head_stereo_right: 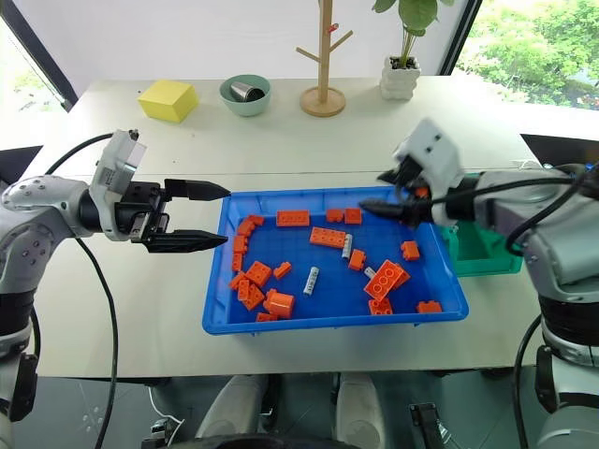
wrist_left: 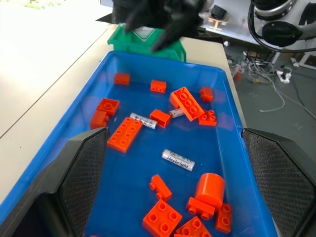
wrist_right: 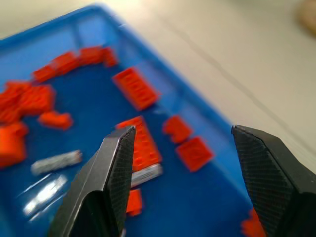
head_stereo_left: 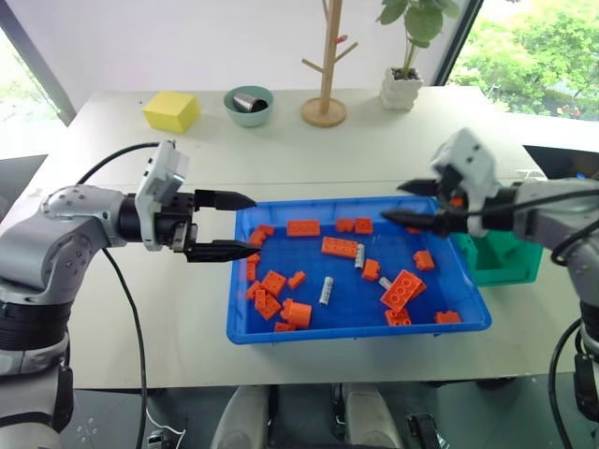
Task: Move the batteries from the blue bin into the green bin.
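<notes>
Between picks, judging by the layout: three batteries [head_stereo_left: 326,291] lying loose on the floor of the blue bin [head_stereo_left: 241,332] among orange bricks [head_stereo_left: 402,288], none carried. Green bin [head_stereo_left: 505,265] touching the blue bin's right wall, contents hidden.

Next move, by judgement: dropping the right gripper [head_stereo_left: 404,203] onto one battery, probably the one near the blue bin's middle [head_stereo_left: 359,256], fingers astride it, clear of neighbouring bricks.

Right gripper partly open, empty, hovering over the blue bin's right rear part. Left gripper [head_stereo_left: 227,225] spread, empty, poised at the blue bin's left rim, touching nothing.
</notes>
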{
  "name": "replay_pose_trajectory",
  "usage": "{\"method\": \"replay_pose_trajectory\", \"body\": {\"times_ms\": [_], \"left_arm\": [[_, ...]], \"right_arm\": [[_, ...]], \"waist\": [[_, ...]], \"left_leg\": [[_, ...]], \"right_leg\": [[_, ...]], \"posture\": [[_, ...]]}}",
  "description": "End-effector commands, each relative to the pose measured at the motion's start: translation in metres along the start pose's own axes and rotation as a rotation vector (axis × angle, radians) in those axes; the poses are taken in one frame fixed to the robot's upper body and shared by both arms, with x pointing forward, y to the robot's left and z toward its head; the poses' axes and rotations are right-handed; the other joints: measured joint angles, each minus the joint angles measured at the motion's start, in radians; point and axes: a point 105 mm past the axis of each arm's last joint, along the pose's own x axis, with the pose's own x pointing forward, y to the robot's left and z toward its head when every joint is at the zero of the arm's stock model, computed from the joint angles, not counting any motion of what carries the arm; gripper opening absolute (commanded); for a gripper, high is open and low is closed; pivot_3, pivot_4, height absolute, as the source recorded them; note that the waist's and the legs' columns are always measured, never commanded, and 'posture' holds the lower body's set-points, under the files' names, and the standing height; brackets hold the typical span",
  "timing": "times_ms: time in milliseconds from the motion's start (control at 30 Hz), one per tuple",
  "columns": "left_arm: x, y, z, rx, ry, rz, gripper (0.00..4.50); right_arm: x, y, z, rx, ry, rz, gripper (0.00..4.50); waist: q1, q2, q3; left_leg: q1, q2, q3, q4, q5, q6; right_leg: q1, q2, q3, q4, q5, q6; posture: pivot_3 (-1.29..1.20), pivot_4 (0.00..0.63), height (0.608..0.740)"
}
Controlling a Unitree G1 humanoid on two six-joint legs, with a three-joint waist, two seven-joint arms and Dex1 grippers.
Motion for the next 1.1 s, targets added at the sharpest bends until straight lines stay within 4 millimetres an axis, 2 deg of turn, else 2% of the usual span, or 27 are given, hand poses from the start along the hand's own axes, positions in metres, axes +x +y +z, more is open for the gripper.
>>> {"method": "replay_pose_trajectory", "body": {"times_ms": [33,100,200,333,433,600,767,900,1067,1100], "left_arm": [[0.001,-0.002,0.008,0.043,-0.002,-0.012,4.50],[0.001,-0.001,0.010,0.047,-0.004,-0.007,4.50],[-0.001,-0.002,0.011,0.049,-0.006,0.004,4.50],[-0.006,-0.008,0.009,0.044,0.004,0.020,4.50],[-0.008,-0.014,0.009,0.040,0.011,0.027,4.50],[-0.015,-0.019,0.009,0.036,0.022,0.062,4.50],[-0.017,-0.021,0.008,0.034,0.021,0.083,4.50],[-0.018,-0.022,0.008,0.035,0.020,0.089,4.50],[-0.017,-0.020,0.009,0.040,0.016,0.090,4.50],[-0.016,-0.020,0.010,0.042,0.013,0.090,4.50]], "right_arm": [[0.020,0.008,0.014,-0.212,-0.007,0.164,3.16],[0.035,0.006,0.015,-0.303,0.021,0.215,3.16],[0.055,0.015,0.002,-0.499,0.112,0.362,3.16],[0.067,0.031,-0.016,-0.732,0.195,0.573,3.16],[0.075,0.034,-0.023,-0.867,0.225,0.671,3.16],[0.093,0.038,-0.022,-0.930,0.210,0.744,3.16],[0.100,0.049,-0.020,-0.939,0.174,0.796,3.16],[0.099,0.061,-0.026,-0.931,0.167,0.846,3.16],[0.107,0.065,-0.037,-0.936,0.181,0.841,3.16],[0.109,0.065,-0.038,-0.927,0.180,0.829,2.93]], "waist": [[-0.009,0.000,0.000],[-0.016,0.000,0.000],[-0.014,0.000,0.000],[-0.010,0.000,0.000],[-0.011,0.000,0.001],[-0.012,0.000,0.001],[-0.008,0.000,0.001],[-0.008,0.000,0.001],[-0.009,0.000,0.001],[-0.011,0.000,0.001]], "left_leg": [[0.000,0.000,0.000,0.000,0.000,0.000],[0.001,0.000,0.000,0.000,0.000,0.000],[0.001,0.001,0.000,-0.001,0.000,0.000],[0.000,0.001,-0.001,-0.001,0.000,0.000],[0.000,0.000,0.000,-0.001,0.000,-0.001],[0.001,0.000,-0.001,-0.001,0.001,-0.003],[0.001,0.000,-0.002,-0.001,0.002,-0.003],[0.001,0.000,-0.002,-0.001,0.002,-0.004],[0.001,0.000,-0.002,-0.001,0.002,-0.004],[0.001,0.000,-0.002,-0.001,0.002,-0.004]], "right_leg": [[0.000,0.000,0.000,0.000,0.000,0.000],[0.000,0.000,0.000,0.001,0.000,0.000],[-0.001,0.001,0.000,0.002,0.000,0.001],[-0.001,0.001,0.000,0.002,0.000,0.001],[-0.002,0.001,0.000,0.002,0.000,0.001],[-0.001,0.001,0.000,0.002,0.001,0.001],[-0.001,0.002,0.000,0.003,0.001,0.001],[-0.001,0.002,0.000,0.003,0.001,0.001],[-0.001,0.002,0.000,0.003,0.001,0.001],[-0.001,0.002,0.000,0.003,0.001,0.001]], "posture": [[0.00,0.150,0.702],[0.00,0.150,0.702],[0.00,0.150,0.702],[0.00,0.150,0.702],[0.00,0.150,0.702],[0.00,0.150,0.702],[0.00,0.150,0.702],[0.00,0.150,0.702],[0.00,0.150,0.702],[0.00,0.150,0.702]]}}
